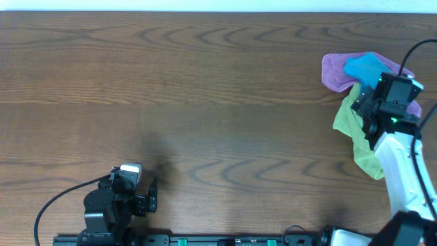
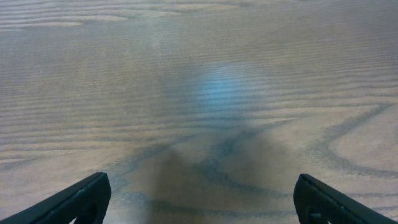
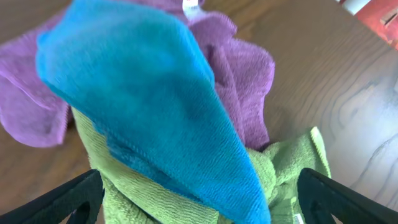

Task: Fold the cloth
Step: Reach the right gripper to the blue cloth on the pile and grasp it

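Folding has not begun, by the look of it: the cloth (image 1: pixel 364 67), bright sky-blue, sits rumpled at the far right of the table (image 1: pixel 205 89), heaped on a purple cloth (image 1: pixel 332 74) and a lime-green cloth (image 1: pixel 354 130), with no flat spread and no crease in sight. By my reading everything is left to do: lift it clear of the pile, lay it out, then fold. Over to the right gripper (image 1: pixel 365 102), reaching out over the heap from the near edge, pointing down at it; from its wrist camera the jaws stand wide either side of the blue fabric, nothing pinched between them, and whether the tips touch the green beneath I cannot tell. And the left gripper (image 1: pixel 151 195) is low at the near left, well apart from the cloths, jaws wide over bare wood, empty
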You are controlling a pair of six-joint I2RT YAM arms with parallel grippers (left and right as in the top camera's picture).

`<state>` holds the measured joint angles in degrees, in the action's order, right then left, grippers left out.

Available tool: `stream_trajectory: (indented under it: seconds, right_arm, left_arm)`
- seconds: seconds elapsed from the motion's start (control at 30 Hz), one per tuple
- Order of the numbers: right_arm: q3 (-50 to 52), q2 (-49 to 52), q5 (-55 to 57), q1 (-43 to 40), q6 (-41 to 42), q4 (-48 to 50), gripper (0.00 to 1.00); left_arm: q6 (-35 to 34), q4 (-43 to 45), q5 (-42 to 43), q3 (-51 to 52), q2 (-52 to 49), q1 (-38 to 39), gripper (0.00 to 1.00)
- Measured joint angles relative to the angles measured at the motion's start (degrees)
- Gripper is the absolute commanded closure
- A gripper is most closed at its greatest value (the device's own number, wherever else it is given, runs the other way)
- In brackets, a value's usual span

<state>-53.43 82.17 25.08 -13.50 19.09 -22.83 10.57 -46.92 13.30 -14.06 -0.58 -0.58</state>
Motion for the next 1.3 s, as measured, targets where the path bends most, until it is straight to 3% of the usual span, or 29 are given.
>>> stream_trajectory:
  seconds: [0.27, 0.47, 0.63, 0.87, 1.07, 1.3]
  right_arm:
    - [0.0, 4.1, 0.0, -0.3, 0.0, 2.6, 0.02]
    - [0.0, 7.2, -0.1, -1.6, 0.0, 5.9, 0.08]
    - [0.0, 9.7, -0.4, -2.5, 0.4, 8.3, 0.36]
    - [0.0, 10.1, -0.9, -2.9, -0.8, 10.3, 0.99]
    - [0.0, 6.7, -0.9, -2.2, -7.8, 11.2, 0.99]
    - [0.0, -7.5, -5.6, 2.2, -15.3, 9.4, 0.99]
  left_arm:
    - [0.0, 0.0, 0.0, 0.0, 0.0, 0.0, 0.05]
    - [0.0, 0.0, 0.0, 0.0, 0.0, 0.0, 0.05]
    - [0.0, 0.0, 0.0, 0.0, 0.0, 0.0, 0.05]
    - [0.0, 0.0, 0.0, 0.0, 0.0, 0.0, 0.05]
    - [0.0, 0.0, 0.0, 0.0, 0.0, 0.0, 0.05]
    - [0.0, 0.0, 0.0, 0.0, 0.0, 0.0, 0.05]
